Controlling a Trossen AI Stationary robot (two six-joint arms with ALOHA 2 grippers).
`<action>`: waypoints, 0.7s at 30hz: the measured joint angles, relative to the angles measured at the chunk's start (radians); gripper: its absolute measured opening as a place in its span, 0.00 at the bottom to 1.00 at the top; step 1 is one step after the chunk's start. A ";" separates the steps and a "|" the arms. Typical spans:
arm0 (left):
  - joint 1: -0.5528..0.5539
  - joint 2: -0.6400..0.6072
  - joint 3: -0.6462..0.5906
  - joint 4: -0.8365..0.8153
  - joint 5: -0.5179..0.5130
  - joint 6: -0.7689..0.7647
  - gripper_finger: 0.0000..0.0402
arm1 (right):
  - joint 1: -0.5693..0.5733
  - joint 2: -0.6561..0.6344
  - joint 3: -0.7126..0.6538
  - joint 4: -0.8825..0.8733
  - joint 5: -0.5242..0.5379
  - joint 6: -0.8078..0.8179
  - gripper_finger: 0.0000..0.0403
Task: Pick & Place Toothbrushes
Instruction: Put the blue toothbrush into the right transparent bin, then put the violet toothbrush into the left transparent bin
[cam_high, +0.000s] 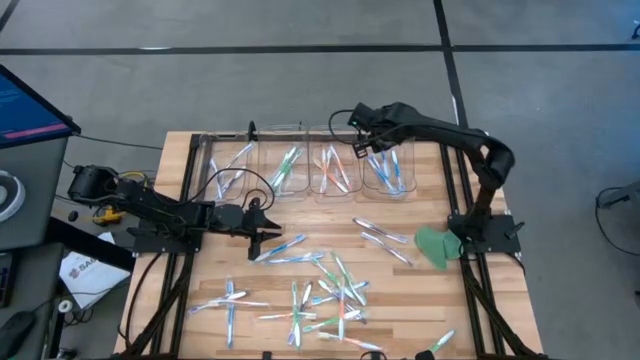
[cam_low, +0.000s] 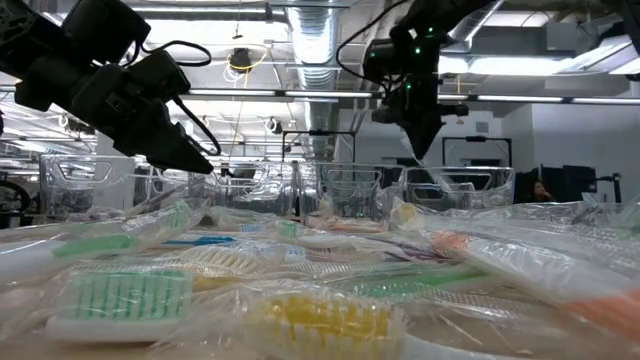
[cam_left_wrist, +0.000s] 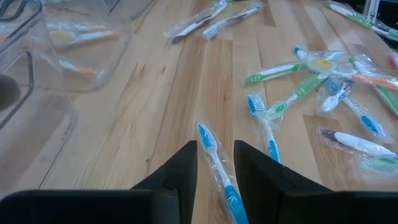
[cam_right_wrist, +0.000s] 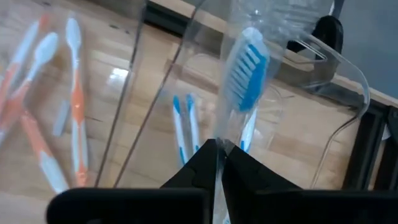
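Right gripper (cam_right_wrist: 219, 152) pinched shut on a wrapped blue toothbrush (cam_right_wrist: 245, 68), bristle head standing up past the fingertips, held over the rightmost clear bin (cam_high: 388, 170) at the table's far side. Below it, in that bin, more blue brushes (cam_right_wrist: 184, 127); next door, the orange brushes (cam_right_wrist: 76, 99) in their own bin (cam_high: 332, 170). Sorting by colour, by the look of it — blue into the right-hand bin.

For a clean drop: best lowered until the handle end sits inside the bin's walls before letting go, not released from high up, since the crinkly wrapper may catch on the fingers or the rim and tip the brush out onto the wood. Worth keeping the brush clear of the wall shared with the orange bin. Opening the fingers fully and lifting straight up should shed the wrapper.

Left gripper (cam_left_wrist: 216, 163) low over the wooden table (cam_left_wrist: 161, 106), fingers part-way apart and pointing towards another blue brush (cam_left_wrist: 214, 165) lying on the wood beyond them, not yet closed on it as far as can be judged. Squeezing at the handle rather than the loose film would give a firmer hold.

Farther out, the loose pile of toothbrushes (cam_high: 325, 295) spread over the near half of the table — green, blue, orange, purple — with a flat green piece (cam_high: 435, 245) near the right arm's base. Plenty left to sort.
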 joint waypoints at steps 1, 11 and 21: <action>0.000 0.000 0.000 0.000 0.000 0.000 0.25 | -0.003 0.003 -0.001 -0.004 0.000 -0.001 0.05; 0.000 0.000 0.000 -0.001 0.000 0.000 0.25 | -0.006 -0.009 0.051 -0.074 -0.016 0.000 0.32; 0.000 0.000 -0.024 -0.006 0.000 0.000 0.25 | 0.166 -0.011 0.289 -0.384 -0.234 0.009 0.49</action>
